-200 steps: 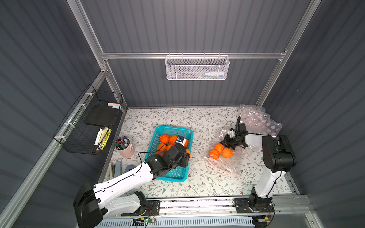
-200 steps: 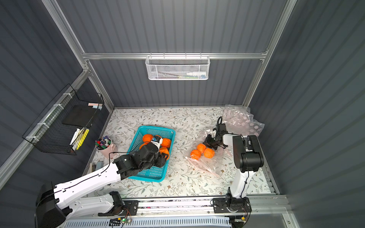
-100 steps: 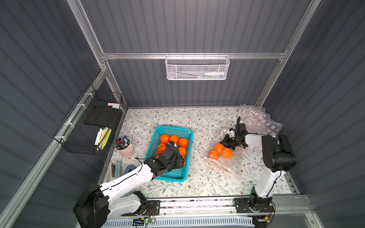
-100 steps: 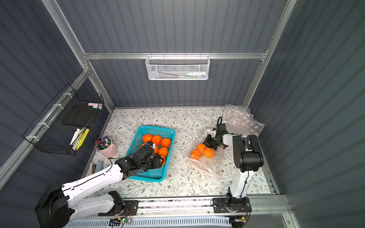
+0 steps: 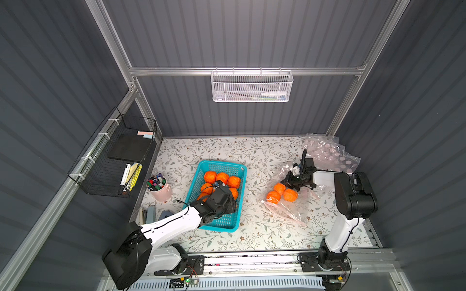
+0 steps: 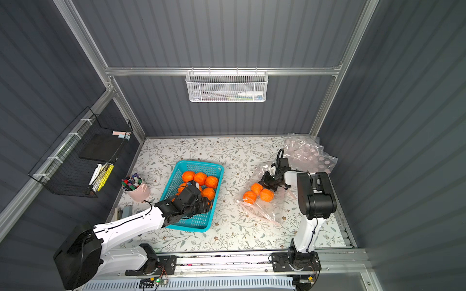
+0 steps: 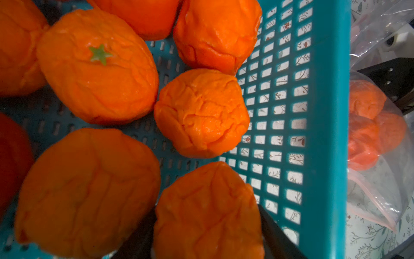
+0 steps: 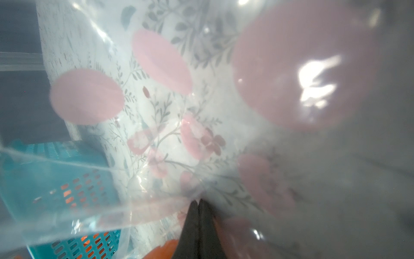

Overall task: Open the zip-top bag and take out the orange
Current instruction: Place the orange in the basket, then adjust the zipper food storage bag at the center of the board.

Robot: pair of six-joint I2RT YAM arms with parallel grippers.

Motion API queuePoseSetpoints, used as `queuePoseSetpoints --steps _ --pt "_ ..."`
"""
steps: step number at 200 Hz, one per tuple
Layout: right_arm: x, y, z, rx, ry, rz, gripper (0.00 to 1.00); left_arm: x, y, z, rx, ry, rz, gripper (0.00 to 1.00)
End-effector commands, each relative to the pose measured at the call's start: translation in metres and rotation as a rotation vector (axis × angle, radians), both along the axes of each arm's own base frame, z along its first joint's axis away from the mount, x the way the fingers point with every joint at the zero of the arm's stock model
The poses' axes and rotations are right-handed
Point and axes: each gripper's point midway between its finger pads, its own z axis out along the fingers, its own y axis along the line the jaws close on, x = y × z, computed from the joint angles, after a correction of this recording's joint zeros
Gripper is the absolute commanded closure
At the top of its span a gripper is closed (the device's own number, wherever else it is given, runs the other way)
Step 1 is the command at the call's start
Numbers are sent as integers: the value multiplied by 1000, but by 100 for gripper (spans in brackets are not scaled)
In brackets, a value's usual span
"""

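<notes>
Sitting between left fingers [image 7: 276,240]: orange [image 7: 208,213], in basket [image 7: 324,134].

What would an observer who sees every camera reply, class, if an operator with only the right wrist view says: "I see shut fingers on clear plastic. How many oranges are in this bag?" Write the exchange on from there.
Observer: Three oranges lie inside the zip-top bag, seen in both top views, close beside your right gripper, which is shut on the bag's film.
Operator: And the left gripper? I only make out a teal basket through the plastic.
Observer: The left gripper is down inside that teal basket. Its jaws stand either side of one orange lying there; whether they grip it I cannot tell.
</notes>
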Motion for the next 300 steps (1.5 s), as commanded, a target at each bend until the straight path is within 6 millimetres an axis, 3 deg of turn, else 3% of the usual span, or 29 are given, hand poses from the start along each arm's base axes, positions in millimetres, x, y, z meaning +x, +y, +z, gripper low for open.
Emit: queuePoseSetpoints --steps 1,20,69,142,182,205,228,249,268,284,300 --pt "-16 -5 -23 -37 95 -4 97 8 3 -3 39 -26 12 29" --pt "-17 -5 -23 -34 95 -3 97 10 1 -7 54 -19 2 22" --pt "-16 -5 -23 -32 96 -3 97 11 2 -3 91 -18 -24 19" --pt "-16 -5 -23 -34 96 -4 97 0 8 36 104 -42 -84 18" --pt "-16 -5 -23 -34 97 -5 97 -1 3 71 115 -124 -191 23" --pt "-16 -5 -22 -35 95 -5 97 -9 -46 99 -80 -226 -404 33" --pt "-17 -5 -22 -36 97 -3 97 -36 -118 112 -128 -322 -627 39" --pt "-17 -6 -22 -40 96 -6 98 -61 -184 94 -125 -325 -810 49" --pt "-18 -6 -22 -42 100 -3 98 -73 -230 70 -126 -325 -914 56" --pt "-17 -6 -20 -45 95 -1 98 -71 -254 54 -107 -329 -948 61" --pt "-18 -6 -19 -43 96 0 98 -63 -264 37 -65 -338 -962 65"
